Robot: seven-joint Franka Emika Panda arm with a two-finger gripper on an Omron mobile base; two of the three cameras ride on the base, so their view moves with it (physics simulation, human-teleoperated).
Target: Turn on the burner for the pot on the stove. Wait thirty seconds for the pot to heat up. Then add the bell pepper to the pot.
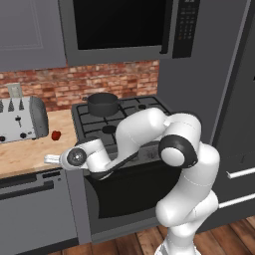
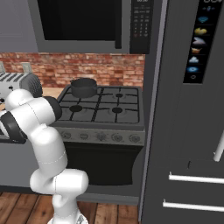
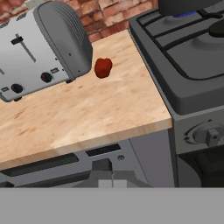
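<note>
The dark grey pot (image 1: 103, 103) (image 2: 84, 86) stands on the back left burner of the stove (image 1: 130, 115) (image 2: 109, 114). In the hand view a blue glow (image 3: 184, 14) shows under the pot (image 3: 188, 5), where the burner lies. The small red bell pepper (image 1: 56, 135) (image 3: 103, 68) lies on the wooden counter between the toaster and the stove. My gripper (image 1: 49, 159) (image 3: 108, 171) hovers at the counter's front edge, well short of the pepper. It is shut with nothing in it.
A silver toaster (image 1: 22, 119) (image 3: 39, 48) stands on the wooden counter (image 1: 30, 152) left of the pepper. Round knobs (image 2: 100, 136) (image 3: 210, 134) line the stove's front. A black microwave (image 1: 119, 25) hangs above. A tall fridge (image 2: 192, 109) stands to the right.
</note>
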